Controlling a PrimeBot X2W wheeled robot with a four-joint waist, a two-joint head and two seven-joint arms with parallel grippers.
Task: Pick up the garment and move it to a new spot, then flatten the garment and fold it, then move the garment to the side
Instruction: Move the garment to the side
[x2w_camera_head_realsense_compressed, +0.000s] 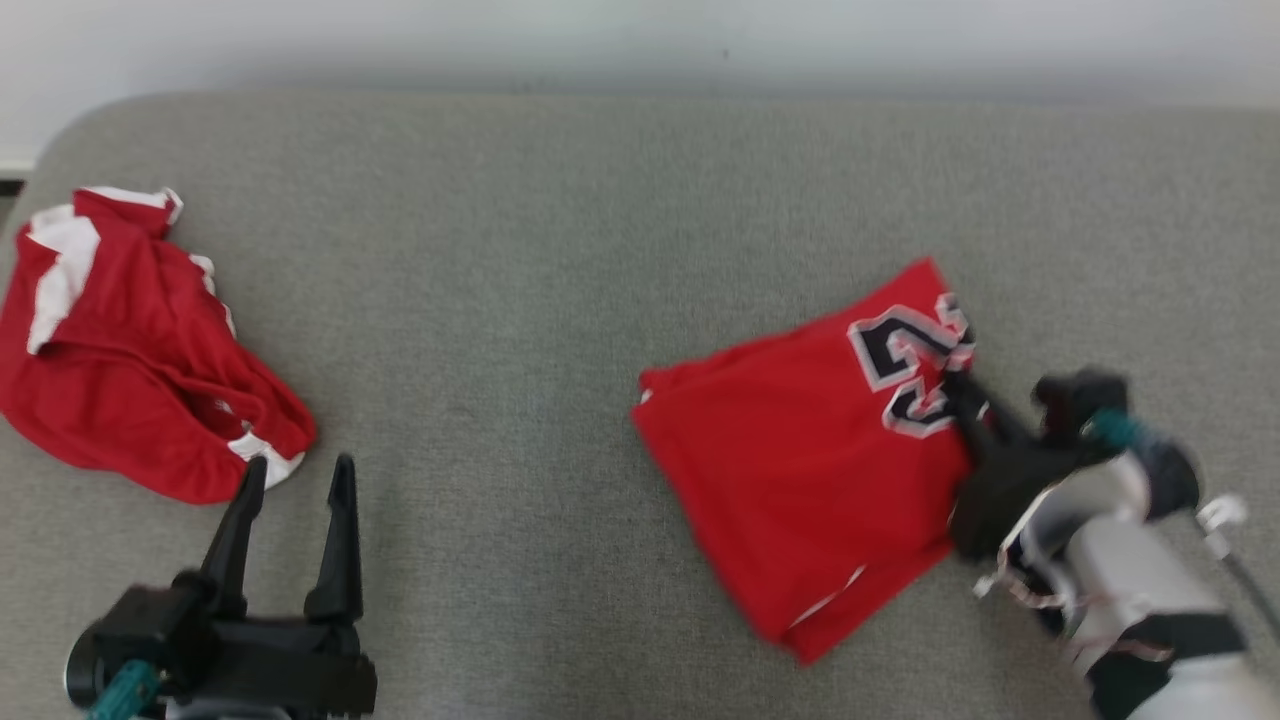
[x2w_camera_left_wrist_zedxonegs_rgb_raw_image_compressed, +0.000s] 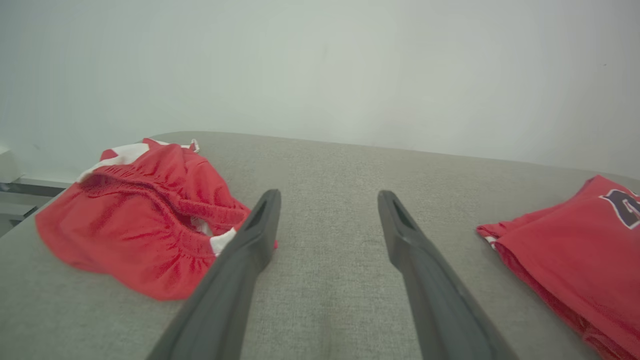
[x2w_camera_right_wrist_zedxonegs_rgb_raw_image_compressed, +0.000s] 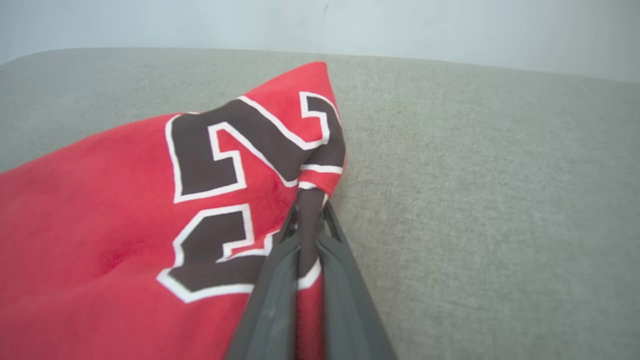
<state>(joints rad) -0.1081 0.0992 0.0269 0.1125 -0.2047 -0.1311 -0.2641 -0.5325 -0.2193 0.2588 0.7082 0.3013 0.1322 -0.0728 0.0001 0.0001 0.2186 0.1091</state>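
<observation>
Right gripper (x2w_camera_right_wrist_zedxonegs_rgb_raw_image_compressed: 309, 217) pinches jersey (x2w_camera_head_realsense_compressed: 800, 450) at numbered edge; cloth runs left from jaws; left gripper (x2w_camera_head_realsense_compressed: 297, 478), spread wide, empty, well apart.

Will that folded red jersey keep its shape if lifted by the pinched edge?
Unlikely: the jersey bunches where the right gripper pinches it in its jaws, so it looks floppy; the fold would likely sag open. It seems thin and light. Dragged, it may snag on the woven table cover.
</observation>
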